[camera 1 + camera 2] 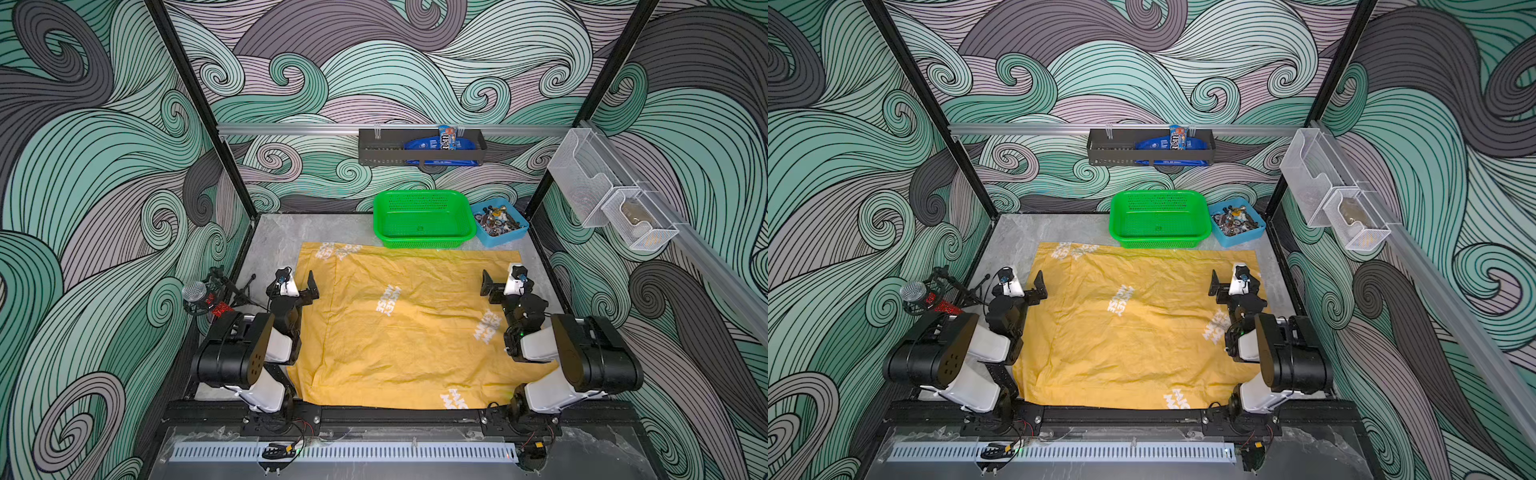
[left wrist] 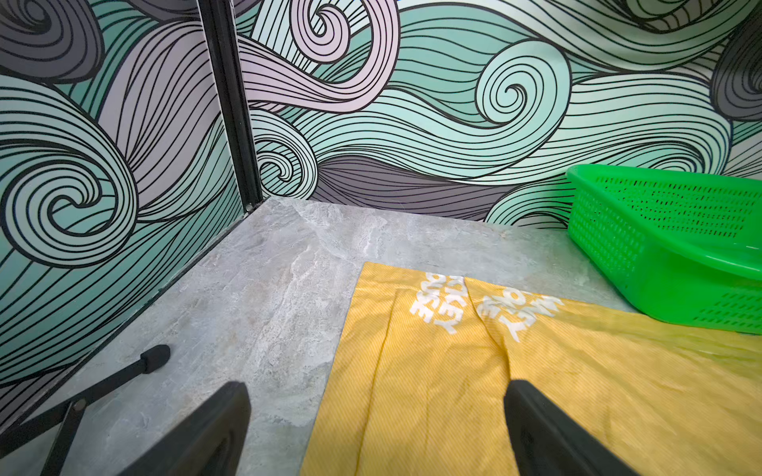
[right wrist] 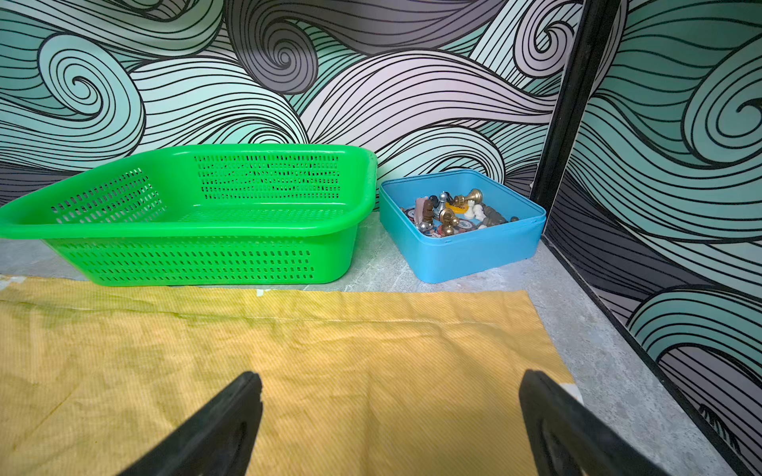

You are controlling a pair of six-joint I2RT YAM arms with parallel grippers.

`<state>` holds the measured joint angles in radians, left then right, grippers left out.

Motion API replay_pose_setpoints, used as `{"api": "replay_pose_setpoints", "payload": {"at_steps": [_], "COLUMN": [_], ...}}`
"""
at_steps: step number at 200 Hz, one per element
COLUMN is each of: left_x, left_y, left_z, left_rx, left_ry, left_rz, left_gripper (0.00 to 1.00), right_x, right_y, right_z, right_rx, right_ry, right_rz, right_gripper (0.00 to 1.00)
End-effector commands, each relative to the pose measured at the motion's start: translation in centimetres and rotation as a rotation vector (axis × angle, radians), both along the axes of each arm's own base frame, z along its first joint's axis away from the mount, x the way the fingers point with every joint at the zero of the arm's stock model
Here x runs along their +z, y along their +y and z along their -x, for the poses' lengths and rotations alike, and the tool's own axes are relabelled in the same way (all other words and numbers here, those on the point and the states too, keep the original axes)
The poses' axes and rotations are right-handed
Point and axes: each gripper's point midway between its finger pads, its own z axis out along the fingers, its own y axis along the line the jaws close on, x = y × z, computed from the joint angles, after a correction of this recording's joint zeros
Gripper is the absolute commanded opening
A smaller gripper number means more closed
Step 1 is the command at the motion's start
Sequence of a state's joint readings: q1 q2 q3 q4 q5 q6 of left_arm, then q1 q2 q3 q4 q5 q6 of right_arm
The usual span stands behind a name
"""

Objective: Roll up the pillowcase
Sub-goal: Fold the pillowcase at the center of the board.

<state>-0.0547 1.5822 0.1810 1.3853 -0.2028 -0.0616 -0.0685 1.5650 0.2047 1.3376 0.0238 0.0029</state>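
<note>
The pillowcase (image 1: 407, 328) (image 1: 1133, 328) is a wrinkled mustard-yellow sheet with white lettering, lying flat and unrolled over most of the grey table (image 1: 274, 241). My left gripper (image 1: 297, 282) (image 1: 1025, 282) (image 2: 377, 387) is open above its left edge, one finger over bare table and one over the pillowcase (image 2: 453, 391). On the other side, my right gripper (image 1: 500, 278) (image 1: 1227, 278) (image 3: 391, 376) is open above the pillowcase (image 3: 330, 371) near its far right corner. Neither gripper holds anything.
A green basket (image 1: 415, 193) (image 3: 185, 222) stands at the cloth's far edge. Beside it is a blue box (image 1: 498, 239) (image 3: 474, 259) of small pieces. A microphone on a stand (image 1: 195, 293) is left of the left arm. A black shelf (image 1: 419, 145) and mesh bins (image 1: 602, 199) hang on the walls.
</note>
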Motion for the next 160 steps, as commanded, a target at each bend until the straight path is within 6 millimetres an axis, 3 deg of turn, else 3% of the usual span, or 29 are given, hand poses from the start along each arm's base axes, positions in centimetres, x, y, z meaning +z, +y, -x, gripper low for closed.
{"api": "replay_pose_setpoints", "payload": {"at_steps": [1,82,110,117,131,160], "left_x": [1.3,1.7,2.9,4.6,5.8,5.9], "left_y": [0.2,-0.3,-2.0,-2.3,-2.2,-2.5], "left_z": [-0.4,-0.5,-2.3,-2.9,-3.9,-7.3], "left_rx": [0.013,-0.016,-0.111,-0.125,-0.107,-0.095], "left_ry": [-0.047,-0.051,0.032,0.025,0.045,0.178], "left_rz": [-0.005,-0.011,-0.042,-0.029,0.059,0.192], "left_gripper": [0.99,0.99,0.99,0.99,0.99,0.99], "right_x": [1.1,1.3,2.6,3.3,4.8,6.5], "right_y": [0.1,0.1,0.7,0.9,1.2,0.7], "right_z": [-0.2,-0.2,-1.1,-1.2,-1.5,-2.6], "right_rx": [0.006,0.024,0.065,0.076,0.087,0.077], "right_ry": [-0.040,-0.039,-0.002,0.003,-0.010,0.033], "right_rz": [0.005,-0.007,-0.001,0.004,0.010,-0.012], "right_gripper": [1.00,1.00,1.00,1.00,1.00,1.00]}}
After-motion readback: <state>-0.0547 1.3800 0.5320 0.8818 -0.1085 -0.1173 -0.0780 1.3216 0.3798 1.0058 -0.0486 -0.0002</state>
